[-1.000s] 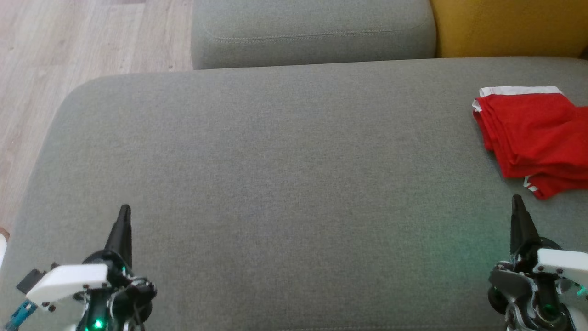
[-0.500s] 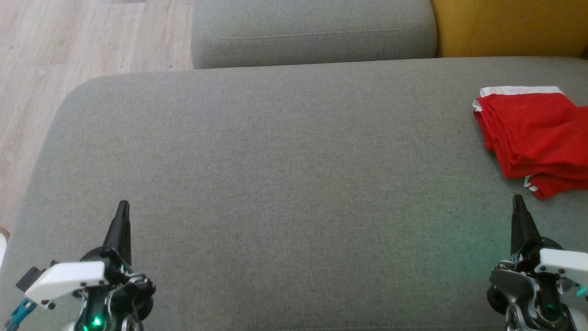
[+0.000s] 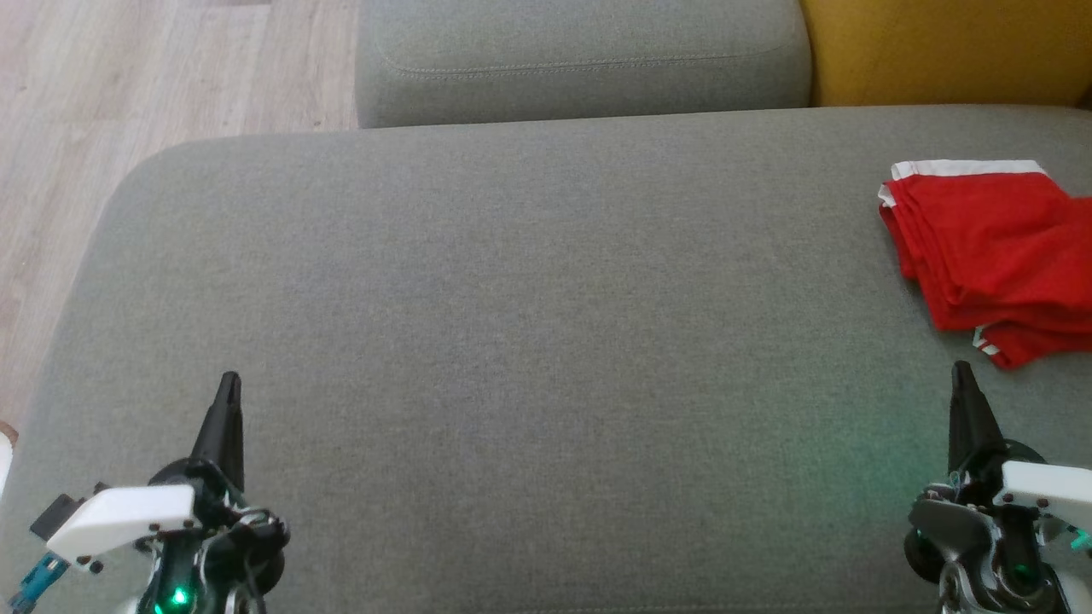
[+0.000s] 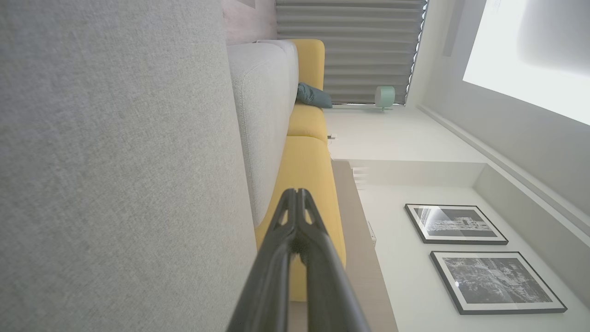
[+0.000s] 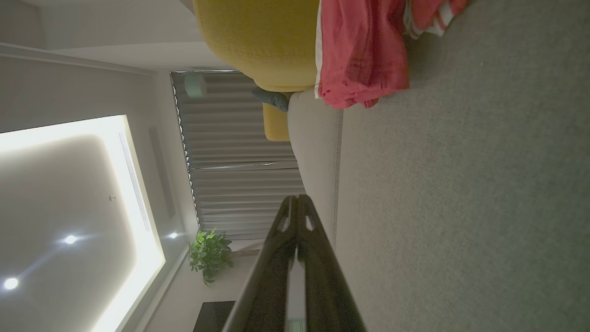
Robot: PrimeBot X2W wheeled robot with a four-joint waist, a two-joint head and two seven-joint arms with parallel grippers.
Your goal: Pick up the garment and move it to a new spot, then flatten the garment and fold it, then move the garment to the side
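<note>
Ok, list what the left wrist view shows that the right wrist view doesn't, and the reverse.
Left wrist view: two framed black-and-white pictures on the wall, and the left gripper, its fingers shut together.
Right wrist view: the red garment with white trim lying on the seat, a potted plant, lit ceiling spots, and the right gripper, also shut.
Shared: the grey seat cushion, the yellow sofa section and the slatted blinds.
</note>
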